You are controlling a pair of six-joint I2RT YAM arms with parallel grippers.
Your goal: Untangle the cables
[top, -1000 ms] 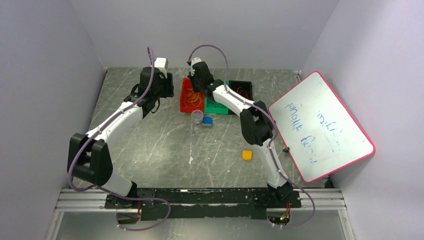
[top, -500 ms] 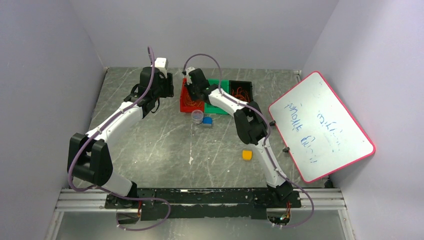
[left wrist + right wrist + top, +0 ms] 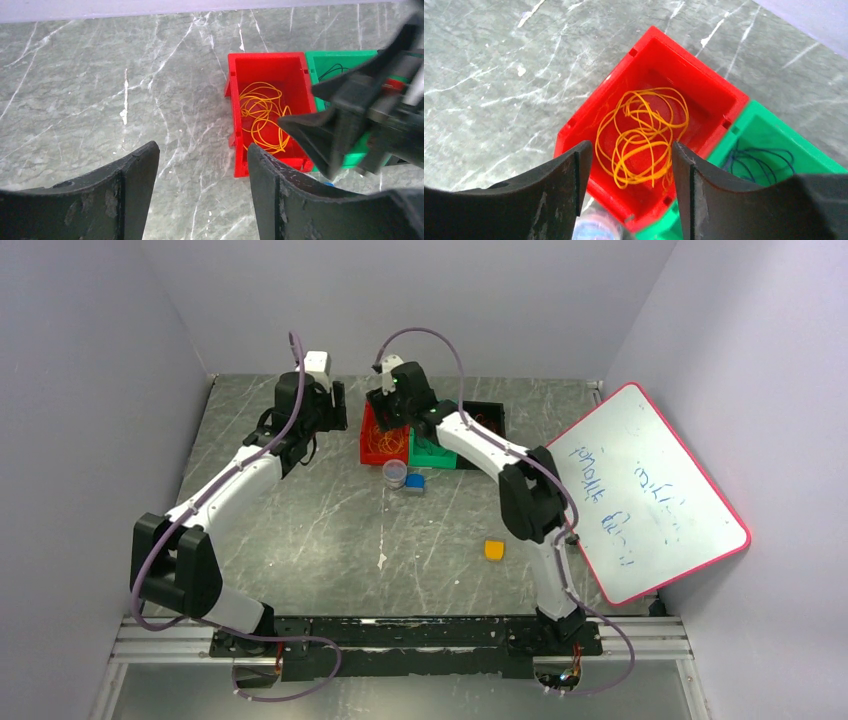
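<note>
Thin yellow-orange cables (image 3: 644, 132) lie in loose loops inside a red bin (image 3: 589, 117). A dark purple-black cable (image 3: 760, 159) is coiled in the green bin (image 3: 774, 125) beside it. Red-orange cables (image 3: 484, 426) show faintly in a black bin (image 3: 497, 408). My right gripper (image 3: 630, 150) hangs open above the red bin, nothing between its fingers. My left gripper (image 3: 202, 150) is open over bare table, left of the red bin (image 3: 234, 100), and holds nothing. From the left wrist, the yellow-orange cables (image 3: 262, 120) sit partly behind the right gripper's fingers (image 3: 320, 132).
A small clear cup (image 3: 395, 472) and a blue piece (image 3: 414, 482) stand just in front of the bins. A yellow block (image 3: 494, 549) lies mid-table on the right. A pink-rimmed whiteboard (image 3: 640, 490) leans against the right wall. Walls close in the back and sides.
My right gripper has opened and lifted from the red bin, leaving the yellow-orange cables inside. The left gripper has opened a little wider and barely moved.
</note>
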